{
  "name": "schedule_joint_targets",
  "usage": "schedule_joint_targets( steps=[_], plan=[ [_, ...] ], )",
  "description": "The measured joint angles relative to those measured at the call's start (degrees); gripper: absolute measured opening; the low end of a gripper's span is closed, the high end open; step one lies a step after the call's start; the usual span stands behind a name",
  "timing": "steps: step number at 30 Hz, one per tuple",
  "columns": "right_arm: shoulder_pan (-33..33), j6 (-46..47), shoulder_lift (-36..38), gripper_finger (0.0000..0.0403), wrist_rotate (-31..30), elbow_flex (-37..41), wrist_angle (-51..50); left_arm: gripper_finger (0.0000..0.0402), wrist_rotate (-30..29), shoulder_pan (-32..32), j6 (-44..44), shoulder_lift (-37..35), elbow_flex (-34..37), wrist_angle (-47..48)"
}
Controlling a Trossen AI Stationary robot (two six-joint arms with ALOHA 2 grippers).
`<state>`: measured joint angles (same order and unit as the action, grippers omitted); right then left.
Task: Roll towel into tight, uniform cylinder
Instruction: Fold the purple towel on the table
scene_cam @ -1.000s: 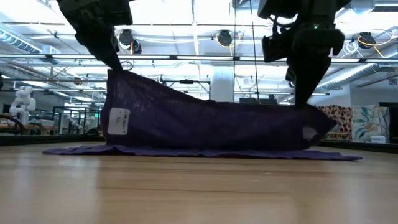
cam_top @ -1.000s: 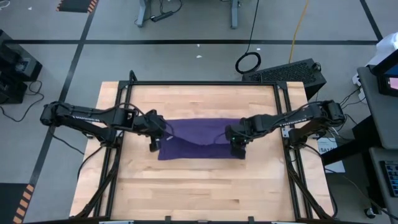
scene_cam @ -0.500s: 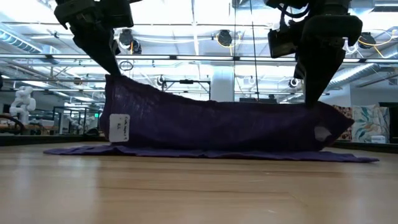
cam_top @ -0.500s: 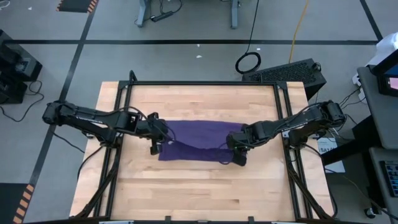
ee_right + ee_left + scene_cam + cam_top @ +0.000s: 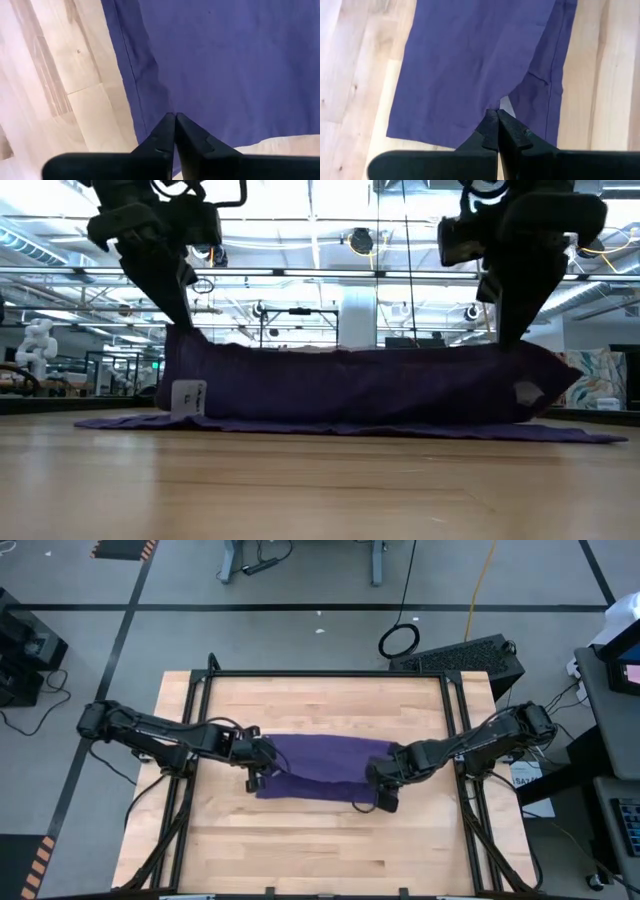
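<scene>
We've got the purple towel (image 5: 318,768) sitting mid-frame in the high view, on the wooden table (image 5: 320,850), with the black frame rails (image 5: 330,673) boxing the table in and nothing on the wood crowding the cloth. Off the table, upper right of that frame, there's a coiled cable (image 5: 400,640) on the floor next to a dark box (image 5: 465,655).

The left gripper (image 5: 256,766) is pinched shut on the towel's left end, and the right gripper (image 5: 385,790) is pinched shut on the right end, lower down in the frame than the left one.

Compared with a second ago, both grippers have slid toward the bottom of the high view, dragging the lifted edge over the flat layer. In the low view the raised fold used to peak on the left and slope down to the right; now its top runs nearly level between the two arms.

What only the low view gives us: the towel stands up as a long hump with a thin flat layer spread under it, and the white tag (image 5: 187,397) hangs at lower left. The left wrist view shows the closed fingers (image 5: 492,131) biting the cloth right where one layer overlaps another; the right wrist view shows its closed fingers (image 5: 170,131) on the upper layer's edge, beside a stitched hem.
</scene>
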<state>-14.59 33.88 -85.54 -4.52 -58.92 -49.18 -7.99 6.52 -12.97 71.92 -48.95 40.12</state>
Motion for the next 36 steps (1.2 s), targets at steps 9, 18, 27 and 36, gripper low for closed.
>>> schedule_joint_targets(
  steps=[9, 18, 27, 36],
  plan=[
    [-8.90, 5.80, -0.02, 0.0103, -4.79, -0.01, -0.03, 0.0000, 0.07, 0.00, 0.26, 1.70, 0.00, -0.02],
    [-23.63, 24.76, -3.17, 0.0163, -17.06, 0.00, -0.45, 0.0000, 0.31, 0.00, 0.24, 1.68, 0.00, -0.26],
    [-28.48, 35.14, -14.44, 0.0164, -29.83, 0.11, -0.23, 0.0000, 0.50, 0.00, -0.26, 1.68, 0.00, -0.29],
    [-28.83, 47.15, -23.97, 0.0148, -36.10, 0.12, -0.86, 0.0000, 0.65, 0.00, -0.28, 1.68, 0.00, -0.52]
  ],
)
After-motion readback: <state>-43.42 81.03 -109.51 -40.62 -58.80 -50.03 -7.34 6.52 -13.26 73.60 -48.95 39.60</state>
